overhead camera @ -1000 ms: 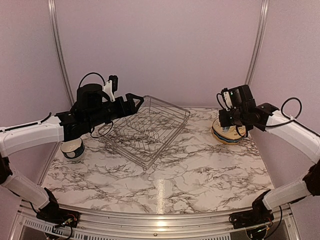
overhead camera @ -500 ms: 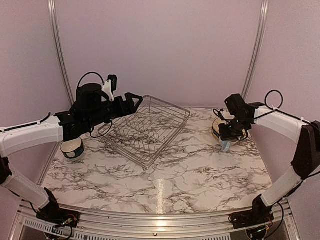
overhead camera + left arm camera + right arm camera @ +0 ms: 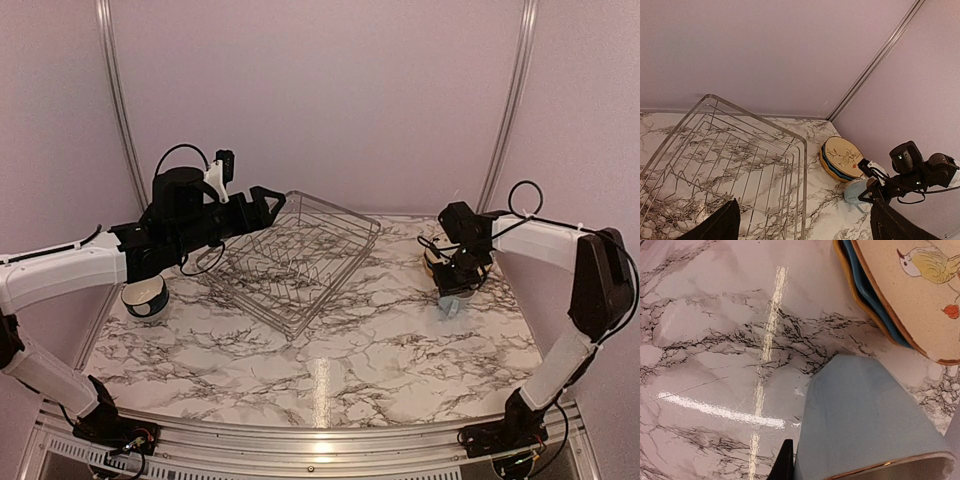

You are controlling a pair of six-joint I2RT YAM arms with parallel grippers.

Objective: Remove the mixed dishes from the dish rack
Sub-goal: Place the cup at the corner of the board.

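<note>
The dish rack [image 3: 300, 262] is a silver wire basket at the table's middle left; I see no dishes in it, and it also shows in the left wrist view [image 3: 740, 150]. My left gripper [image 3: 266, 204] is open and empty, above the rack's far left rim. My right gripper [image 3: 459, 282] is shut on the pale blue mug [image 3: 449, 307], held low at the table just in front of the plate stack [image 3: 432, 262]. In the right wrist view the mug [image 3: 865, 415] fills the lower right, beside the cream, blue and mustard plates [image 3: 910, 295]. A dark teal and white bowl [image 3: 146, 298] sits at the left under my left arm. The pale grey-green bowl is not visible.
The plate stack [image 3: 842, 157] and mug [image 3: 856, 192] lie near the right back corner, close to the wall and its metal post [image 3: 505, 100]. Marble tabletop [image 3: 330, 370] stretches in front of the rack.
My right gripper has come down and forward with the mug, from over the plate stack to table level in front of it. The left arm has not moved.
</note>
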